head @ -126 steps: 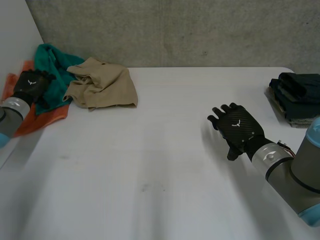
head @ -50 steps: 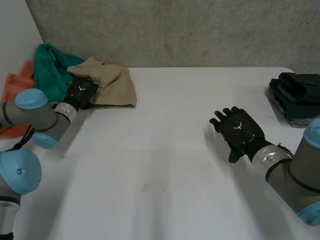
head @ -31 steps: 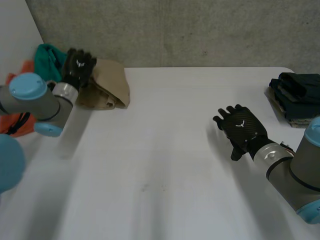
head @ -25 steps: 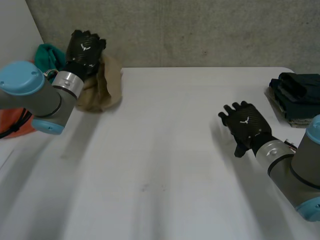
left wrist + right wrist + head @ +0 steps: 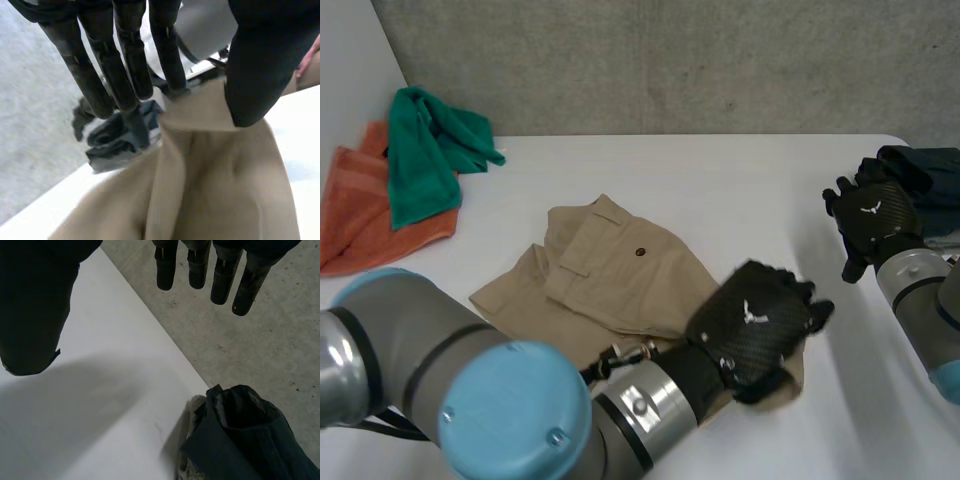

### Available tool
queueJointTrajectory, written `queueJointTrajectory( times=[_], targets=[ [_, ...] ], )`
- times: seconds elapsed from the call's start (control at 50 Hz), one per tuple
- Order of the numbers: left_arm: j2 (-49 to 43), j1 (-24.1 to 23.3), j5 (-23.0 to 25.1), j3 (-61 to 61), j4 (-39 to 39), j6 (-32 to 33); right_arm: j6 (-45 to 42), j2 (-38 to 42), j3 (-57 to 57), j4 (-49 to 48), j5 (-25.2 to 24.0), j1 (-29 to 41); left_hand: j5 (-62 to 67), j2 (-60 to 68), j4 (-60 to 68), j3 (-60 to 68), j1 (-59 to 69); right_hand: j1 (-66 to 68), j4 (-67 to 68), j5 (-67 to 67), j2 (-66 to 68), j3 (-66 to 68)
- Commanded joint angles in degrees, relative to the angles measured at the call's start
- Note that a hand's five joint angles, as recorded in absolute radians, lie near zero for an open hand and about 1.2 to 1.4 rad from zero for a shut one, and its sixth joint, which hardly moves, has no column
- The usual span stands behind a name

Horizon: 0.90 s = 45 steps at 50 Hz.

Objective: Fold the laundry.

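White table [image 5: 720, 200], your tally: dark folded clothes stack [image 5: 930, 165] done, right edge. Rumpled tan cotton shorts [image 5: 620, 270] mid-table, left hand [image 5: 755, 325] pinching near edge. Right hand [image 5: 870, 215] open, empty. Green towel [image 5: 420, 150], orange towel [image 5: 355, 215] unfolded.

The tan shorts [image 5: 610, 275] lie rumpled and partly spread on the middle of the white worktop [image 5: 720, 180], toward its near edge, with a buttoned pocket facing up. The left hand [image 5: 755, 330] pinches their right end. A green towel [image 5: 425, 150] lies crumpled across an orange towel [image 5: 360, 210] at the far left corner. Some dark folded clothes [image 5: 920, 170] sit stacked at the right edge.
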Motion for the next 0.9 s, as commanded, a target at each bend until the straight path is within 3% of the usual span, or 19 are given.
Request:
queueJointTrajectory(
  times=[0.02, 0.1, 0.18, 0.28, 0.36, 0.46, 0.66, 0.72, 0.8, 0.9],
  targets=[
    [4.6, 5.1, -2.2, 0.2, -4.3, 0.4, -0.1, 0.0, -0.2, 0.4, -0.1, 0.0, -21.8, -21.9, -22.0, -22.1, -20.2, -2.3, -3.8, -3.8, -2.7, -2.2],
    [8.7, 16.0, -6.8, -0.1, -5.9, 0.7, -0.2, 0.0, -0.3, 1.6, -0.2, 0.1, -24.1, -24.2, -24.4, -24.5, -22.5, -2.3, -3.8, -3.8, -2.7, -2.2],
    [9.7, 22.9, -8.5, 0.1, -6.0, 1.9, -0.7, -0.1, -0.7, 4.7, -0.7, 0.9, -24.0, -24.1, -24.2, -24.3, -22.4, -2.3, -3.8, -3.8, -2.7, -2.2],
    [6.7, 29.6, -7.9, 1.8, -7.9, 7.2, -0.5, -0.3, -2.7, 12.4, -0.7, 4.7, -23.6, -23.7, -23.9, -24.0, -22.0, -2.3, -3.8, -3.8, -2.7, -2.2],
    [-1.2, 33.8, -2.9, 4.6, -13.9, 15.7, 0.0, -1.7, -2.8, 16.9, -0.9, 7.6, -22.8, -22.9, -23.0, -23.1, -21.2, -2.3, -3.8, -3.8, -2.7, -2.2],
    [-7.2, 35.3, 3.8, 6.4, -20.1, 25.1, 0.0, -2.0, -2.0, 17.0, -0.6, 10.9, -20.9, -21.1, -21.2, -21.3, -19.4, -2.3, -3.8, -3.8, -2.7, -2.2],
    [-12.3, 34.4, 4.4, 8.7, -15.7, 27.2, 0.0, -2.0, -0.6, 16.9, -0.5, 11.1, -15.0, -15.2, -15.3, -15.4, -13.5, -2.3, -3.8, -3.8, -2.7, -2.2],
    [-13.1, 33.7, 4.4, 9.3, -12.8, 27.2, 0.0, -2.0, 0.0, 16.7, -0.5, 11.1, -3.6, -3.8, -3.9, -4.0, -2.1, -2.3, -3.8, -3.8, -2.7, -2.2],
    [-13.8, 33.1, 4.4, 10.2, -9.3, 27.7, 0.0, -2.0, 0.8, 15.9, -0.5, 11.0, 35.0, 34.9, 34.7, 34.6, 36.6, -2.3, -3.8, -3.8, -2.7, -2.2],
    [-12.9, 32.8, 2.3, 11.2, -5.0, 27.4, 0.0, -2.0, 1.1, 15.7, -0.4, 10.8, 36.9, 36.8, 36.7, 36.6, 38.5, -2.3, -3.8, -3.8, -2.7, -2.2]
  ],
)
